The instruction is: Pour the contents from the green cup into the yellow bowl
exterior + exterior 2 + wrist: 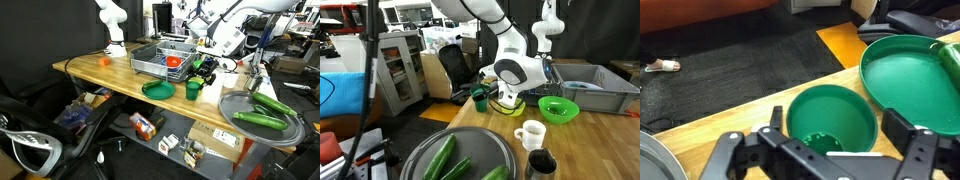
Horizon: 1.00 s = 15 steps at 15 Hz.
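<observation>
1. The green cup [830,115] stands upright on the wooden table [110,75], just beside the green plate [905,75].
2. The gripper [827,148] hangs over the cup with its jaws spread wide, holding nothing.
3. The yellow bowl [508,105] is partly hidden under the gripper.
4. The lime-green bowl [558,108] sits nearby.

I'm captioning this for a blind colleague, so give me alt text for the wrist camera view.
Seen from above, the open gripper hangs over the green cup on a wooden table, one finger on each side of it. A flat green plate lies at the picture's right, a grey tray edge shows at lower left, and dark carpet lies beyond the table.
</observation>
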Motion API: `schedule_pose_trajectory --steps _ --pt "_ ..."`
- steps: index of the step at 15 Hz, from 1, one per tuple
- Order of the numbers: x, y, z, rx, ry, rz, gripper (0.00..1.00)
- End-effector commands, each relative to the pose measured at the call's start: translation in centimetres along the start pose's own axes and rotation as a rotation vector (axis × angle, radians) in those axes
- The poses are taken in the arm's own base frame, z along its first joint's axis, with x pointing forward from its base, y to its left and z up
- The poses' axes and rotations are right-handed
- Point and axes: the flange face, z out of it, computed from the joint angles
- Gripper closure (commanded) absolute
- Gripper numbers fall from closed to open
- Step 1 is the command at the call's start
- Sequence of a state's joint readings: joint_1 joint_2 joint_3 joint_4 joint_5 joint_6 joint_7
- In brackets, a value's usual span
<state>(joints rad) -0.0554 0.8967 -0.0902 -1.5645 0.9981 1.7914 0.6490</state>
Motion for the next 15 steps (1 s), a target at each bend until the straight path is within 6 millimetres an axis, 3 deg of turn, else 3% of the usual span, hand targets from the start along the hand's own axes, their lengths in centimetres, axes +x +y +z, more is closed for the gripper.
schedule_pose_trajectory --steps 1,6,9,14,15 --pt "0.5 -0.1 -0.6 0.009 0.021 -0.020 0.00" --pt "-0.5 -0.3 -3.3 0.050 0.181 -0.110 0.00" --pt "-2.2 -0.2 -5.4 0.085 0.292 -0.178 0.00" --pt "-4.7 2.9 -7.6 0.122 0.407 -0.173 0.00" --pt "-3.7 0.9 -7.3 0.118 0.360 -0.168 0.00"
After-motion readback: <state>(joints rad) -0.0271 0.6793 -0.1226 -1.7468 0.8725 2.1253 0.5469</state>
